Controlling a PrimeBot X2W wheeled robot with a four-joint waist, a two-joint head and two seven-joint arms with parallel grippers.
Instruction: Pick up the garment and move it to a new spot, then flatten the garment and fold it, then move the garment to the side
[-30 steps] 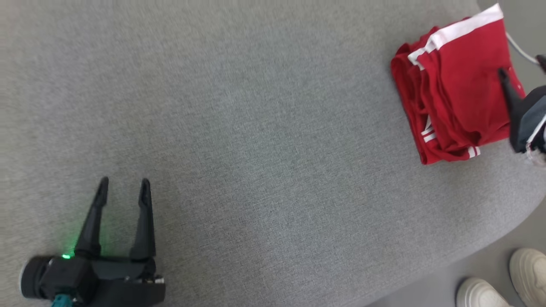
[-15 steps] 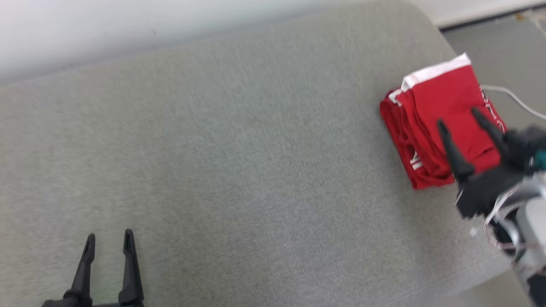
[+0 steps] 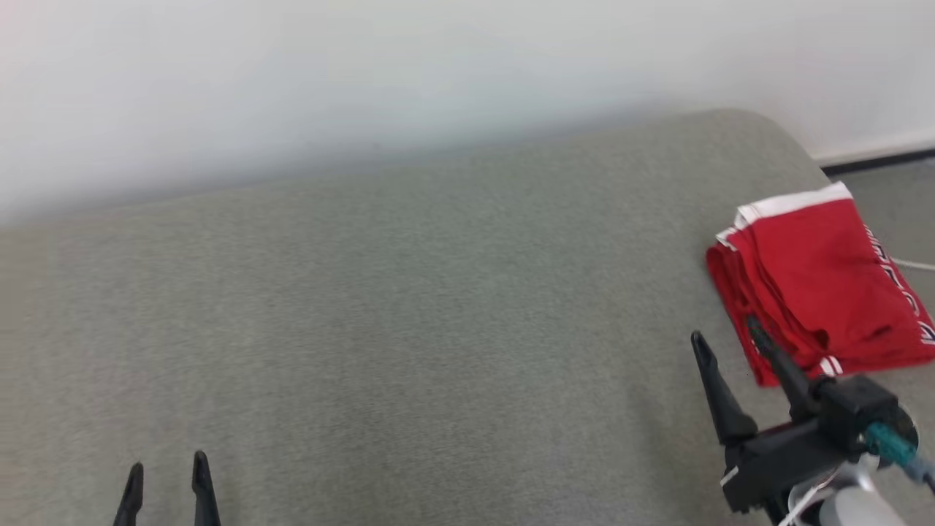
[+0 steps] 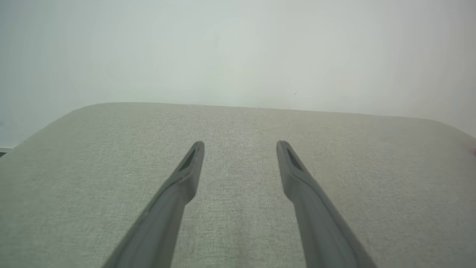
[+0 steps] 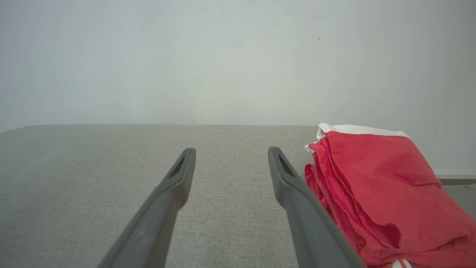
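Red garment [image 3: 818, 285] at right edge of bare cushion [image 3: 409, 307], left pincer [image 3: 168, 462] and right pincer [image 3: 724, 330] parted, empty

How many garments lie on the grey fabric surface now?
1: a folded red garment with white trim, at the right end of the grey fabric surface, beside the open right tool. Layers may hide more.

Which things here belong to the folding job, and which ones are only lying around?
Belong to the job:
red garment, folded, at the right end of the grey padded surface
right gripper, open, next to it
left gripper, open, empty

Only lying about:
white cable on the floor beyond the garment
pale wall behind
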